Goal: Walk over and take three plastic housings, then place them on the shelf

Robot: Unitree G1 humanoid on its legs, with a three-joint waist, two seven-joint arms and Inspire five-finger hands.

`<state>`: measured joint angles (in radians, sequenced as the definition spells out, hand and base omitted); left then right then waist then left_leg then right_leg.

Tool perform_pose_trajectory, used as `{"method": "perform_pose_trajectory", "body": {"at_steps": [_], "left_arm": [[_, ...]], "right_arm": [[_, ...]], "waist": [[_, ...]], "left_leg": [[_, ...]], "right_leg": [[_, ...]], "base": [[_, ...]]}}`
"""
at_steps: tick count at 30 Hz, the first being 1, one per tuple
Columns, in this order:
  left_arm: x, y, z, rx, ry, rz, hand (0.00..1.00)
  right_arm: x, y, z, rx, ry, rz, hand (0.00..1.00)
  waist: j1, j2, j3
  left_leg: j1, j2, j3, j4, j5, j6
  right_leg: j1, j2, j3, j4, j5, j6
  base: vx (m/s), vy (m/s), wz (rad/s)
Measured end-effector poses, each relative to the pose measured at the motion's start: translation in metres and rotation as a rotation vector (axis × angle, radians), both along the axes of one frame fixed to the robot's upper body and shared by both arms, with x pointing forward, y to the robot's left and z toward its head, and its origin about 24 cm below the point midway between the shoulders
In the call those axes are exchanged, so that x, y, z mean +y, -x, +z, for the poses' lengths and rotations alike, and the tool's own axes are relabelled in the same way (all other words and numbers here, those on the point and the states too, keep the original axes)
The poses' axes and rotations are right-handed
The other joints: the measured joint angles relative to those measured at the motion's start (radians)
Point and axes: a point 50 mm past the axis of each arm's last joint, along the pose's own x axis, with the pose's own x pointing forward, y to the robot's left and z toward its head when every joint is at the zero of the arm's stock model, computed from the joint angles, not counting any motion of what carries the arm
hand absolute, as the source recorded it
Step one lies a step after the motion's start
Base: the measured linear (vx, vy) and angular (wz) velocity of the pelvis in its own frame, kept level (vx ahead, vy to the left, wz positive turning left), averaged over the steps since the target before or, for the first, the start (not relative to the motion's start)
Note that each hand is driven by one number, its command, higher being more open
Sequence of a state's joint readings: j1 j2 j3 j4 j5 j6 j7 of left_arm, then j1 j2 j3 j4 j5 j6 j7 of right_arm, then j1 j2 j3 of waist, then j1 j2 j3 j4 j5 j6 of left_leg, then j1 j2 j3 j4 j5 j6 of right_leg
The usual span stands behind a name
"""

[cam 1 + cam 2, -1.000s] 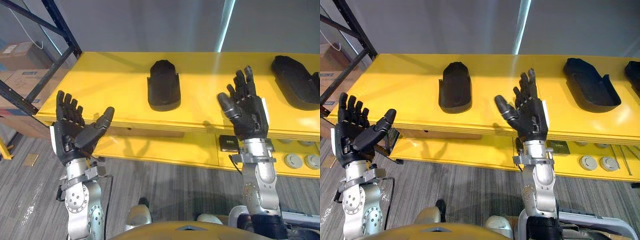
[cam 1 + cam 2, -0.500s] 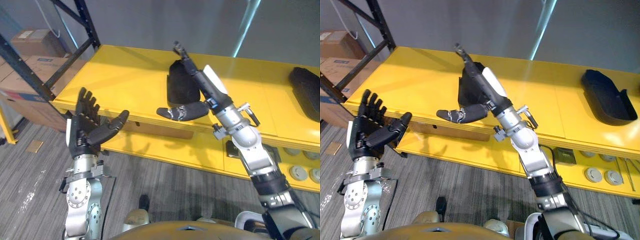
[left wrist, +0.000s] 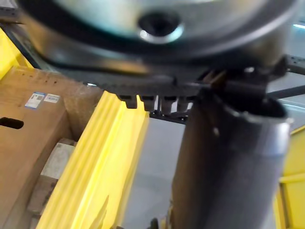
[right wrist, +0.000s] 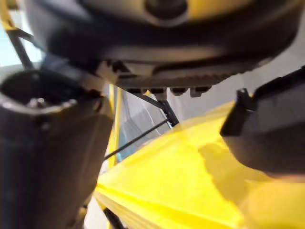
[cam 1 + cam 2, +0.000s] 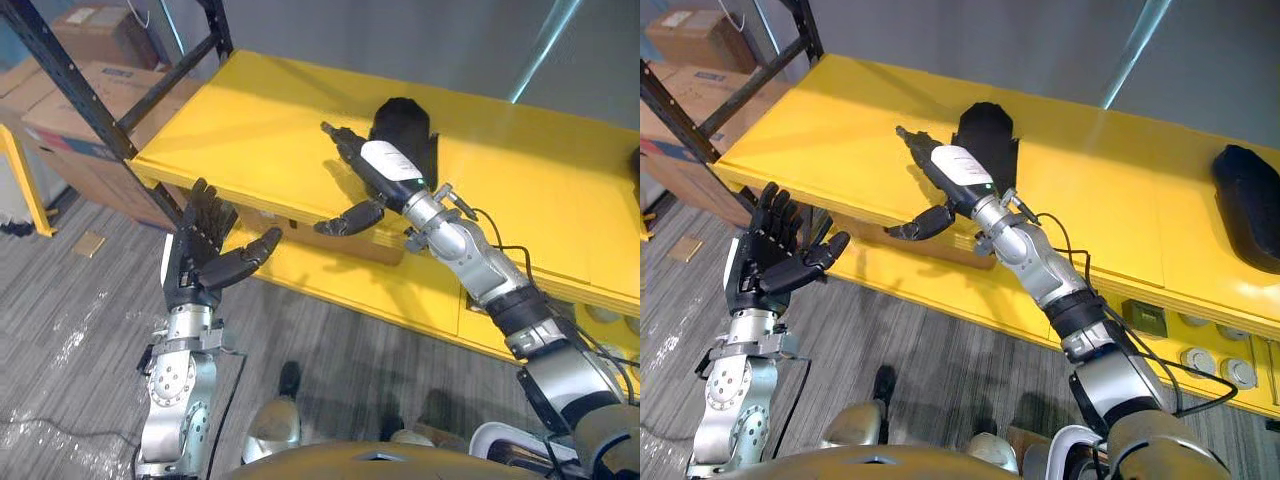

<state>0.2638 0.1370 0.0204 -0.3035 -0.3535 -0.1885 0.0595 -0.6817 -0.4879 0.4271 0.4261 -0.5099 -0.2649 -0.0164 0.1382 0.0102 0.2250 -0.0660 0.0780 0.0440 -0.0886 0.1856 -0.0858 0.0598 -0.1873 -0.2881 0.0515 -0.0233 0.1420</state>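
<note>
The right hand point(image 5: 372, 168) is stretched out over the yellow shelf point(image 5: 250, 120). Its arm comes in from 4 o'clock and its fingers point(image 5: 335, 135) lie straight, pointing toward 10 o'clock. The hand is wide: the fingers are flat, and the thumb point(image 5: 348, 217) is splayed well away from them, hanging past the shelf's front edge toward 7 o'clock. It has nothing in its grasp.

A black plastic housing point(image 5: 405, 125) lies flat on the shelf at 1 o'clock from that hand, just beside the back of the hand (whether the two touch I cannot tell). A second housing point(image 5: 1245, 200) lies on the same shelf well apart, out at 3 o'clock by the edge of the right eye view.

The left hand point(image 5: 200, 262) is held up in front of the shelf's front edge, at 8 o'clock from the right hand, above the grey floor point(image 5: 80, 330). Its fingers are straight and spread, its thumb points toward 2 o'clock, and it holds nothing.

A dark rack upright point(image 5: 75, 97) slants past the shelf's end at 10 o'clock. Cardboard boxes point(image 5: 45, 100) are stacked behind it.
</note>
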Motion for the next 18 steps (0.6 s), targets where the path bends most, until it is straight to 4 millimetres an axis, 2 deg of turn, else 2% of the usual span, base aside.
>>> {"method": "perform_pose_trajectory", "body": {"at_steps": [4, 8, 18], "left_arm": [[0.000, 0.000, 0.000, 0.001, 0.019, 0.001, 1.00], [-0.002, 0.000, -0.001, 0.002, 0.040, -0.009, 1.00], [-0.005, 0.000, -0.002, 0.007, 0.047, -0.019, 1.00]], "right_arm": [[-0.009, -0.005, 0.003, -0.018, 0.005, -0.071, 1.00], [-0.015, -0.014, 0.016, -0.046, 0.002, -0.124, 1.00], [-0.031, -0.018, 0.029, -0.066, -0.067, -0.204, 1.00]], "waist": [[0.004, -0.002, 0.018], [-0.005, 0.002, 0.025], [-0.014, 0.009, 0.057]], "left_leg": [[-0.003, -0.002, 0.000, 0.001, 0.003, 0.004], [-0.005, -0.002, 0.000, 0.003, 0.008, 0.005], [-0.001, 0.001, 0.002, 0.000, 0.012, 0.002]], "right_leg": [[-0.003, -0.002, -0.001, 0.000, 0.001, 0.001], [-0.002, -0.002, -0.001, 0.002, 0.003, 0.001], [-0.006, -0.003, 0.002, 0.017, 0.001, -0.002]], "base": [[0.00, 0.000, 0.00], [0.00, 0.000, 0.00], [-0.01, -0.003, 0.00]]}}
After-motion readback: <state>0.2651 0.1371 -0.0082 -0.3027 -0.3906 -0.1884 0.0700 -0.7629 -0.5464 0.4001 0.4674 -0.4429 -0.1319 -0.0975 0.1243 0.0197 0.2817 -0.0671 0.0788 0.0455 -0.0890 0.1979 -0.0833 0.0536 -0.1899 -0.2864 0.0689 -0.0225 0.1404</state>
